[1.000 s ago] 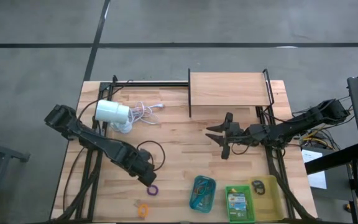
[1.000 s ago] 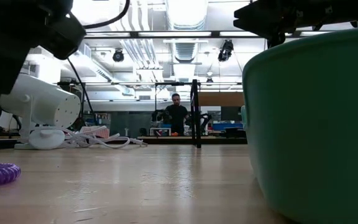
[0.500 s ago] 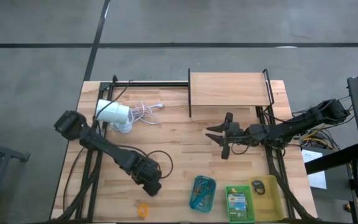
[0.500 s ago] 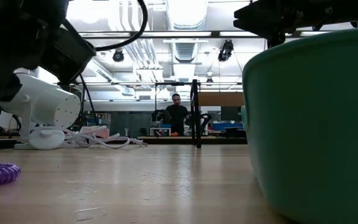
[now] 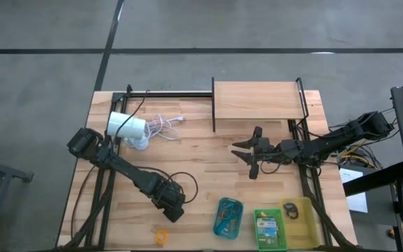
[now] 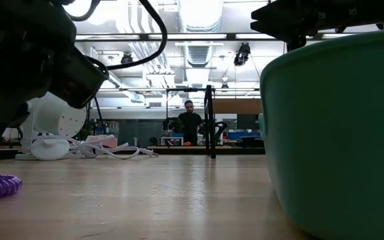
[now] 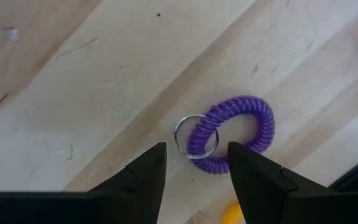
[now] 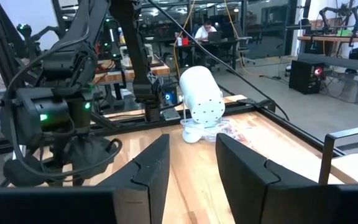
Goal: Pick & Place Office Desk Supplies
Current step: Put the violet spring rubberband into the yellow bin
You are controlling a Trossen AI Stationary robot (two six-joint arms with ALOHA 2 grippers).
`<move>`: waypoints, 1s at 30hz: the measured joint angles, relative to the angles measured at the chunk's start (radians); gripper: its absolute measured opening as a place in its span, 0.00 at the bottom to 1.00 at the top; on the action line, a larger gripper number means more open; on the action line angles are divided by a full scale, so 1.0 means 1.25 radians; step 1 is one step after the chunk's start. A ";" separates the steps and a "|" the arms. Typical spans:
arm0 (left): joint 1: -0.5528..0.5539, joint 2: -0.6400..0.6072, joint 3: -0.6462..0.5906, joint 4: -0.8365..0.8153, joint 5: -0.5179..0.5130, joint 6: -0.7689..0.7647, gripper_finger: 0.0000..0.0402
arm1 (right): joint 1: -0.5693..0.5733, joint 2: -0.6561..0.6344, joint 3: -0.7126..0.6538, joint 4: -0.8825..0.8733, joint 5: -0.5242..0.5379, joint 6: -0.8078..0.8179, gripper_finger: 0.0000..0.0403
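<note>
On the bare wooden table (image 7: 73,93) the purple coil loop (image 7: 235,134) with its metal ring lies just ahead of the left gripper (image 7: 194,180), whose jaws stand parted above it; light and springy, it looks best pinched across the coil.

The high view looks straight down on the whole table (image 5: 208,175) from far above, while the low view sits at tabletop height against the teal tray (image 6: 335,133), facing level across to the lamp (image 6: 49,127) and the room. The left wrist view looks closely down on the purple loop (image 7: 232,134), which the low view shares; the right wrist view faces across the table to the lamp, shared with the high and low views
</note>
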 joint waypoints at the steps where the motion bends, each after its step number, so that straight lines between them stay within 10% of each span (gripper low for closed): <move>1: 0.000 0.002 0.001 0.001 0.000 0.001 0.43 | 0.000 0.000 0.000 0.000 0.000 0.000 0.32; 30: 0.008 0.036 0.006 -0.007 -0.024 0.029 0.26 | 0.000 0.000 0.000 -0.013 0.000 0.001 0.30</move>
